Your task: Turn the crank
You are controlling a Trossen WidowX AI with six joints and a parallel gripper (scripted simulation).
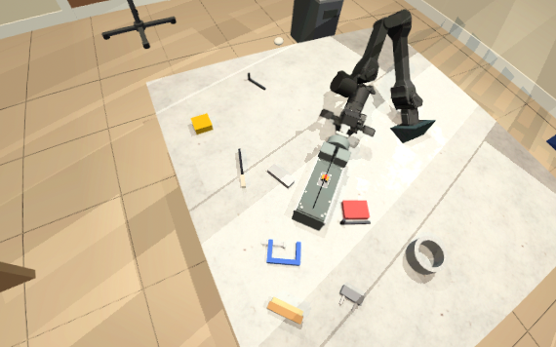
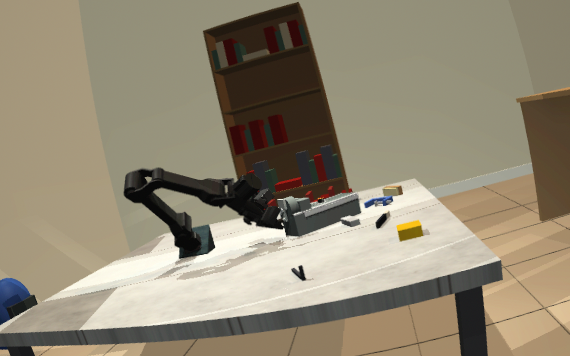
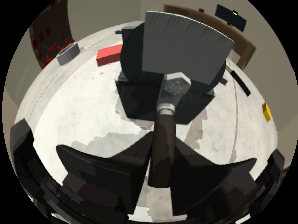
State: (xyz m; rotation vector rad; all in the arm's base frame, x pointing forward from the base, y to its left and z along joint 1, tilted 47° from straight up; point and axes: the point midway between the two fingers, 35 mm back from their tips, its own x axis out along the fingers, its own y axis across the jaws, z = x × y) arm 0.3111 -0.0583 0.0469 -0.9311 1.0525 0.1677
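Crank step, judged from here: handle gripped, turning comes next. My gripper (image 1: 342, 133) (image 2: 281, 220) (image 3: 160, 136) has its jaws clamped on the crank handle (image 3: 164, 132), one finger to each side of the grip. I want the wrist to travel round the crank's arc rather than pull straight, with the grip free to roll a little between the pads; a straight tug could slip it or load the shaft. I don't know the gearing or which way drives the slide, so I would start with a small, slow turn, watch the red pointer (image 1: 325, 177) (image 2: 320, 200), then shorten the strokes near the marks. At level, I stop, open wide and back straight off so the fingers don't nudge the crank.

Looks: the crank machine (image 1: 309, 196) (image 2: 314, 218) (image 3: 142, 100) is a long grey-green housing, dark at its far end, with a narrow slot along the top. The handle is at its near end, facing my arm: dark brown, cylindrical, pale collar, faceted metal crank piece beyond. The pointer sits partway along the machine's top, a tiny red-orange spot; I cannot tell whether it is level with the brass marks
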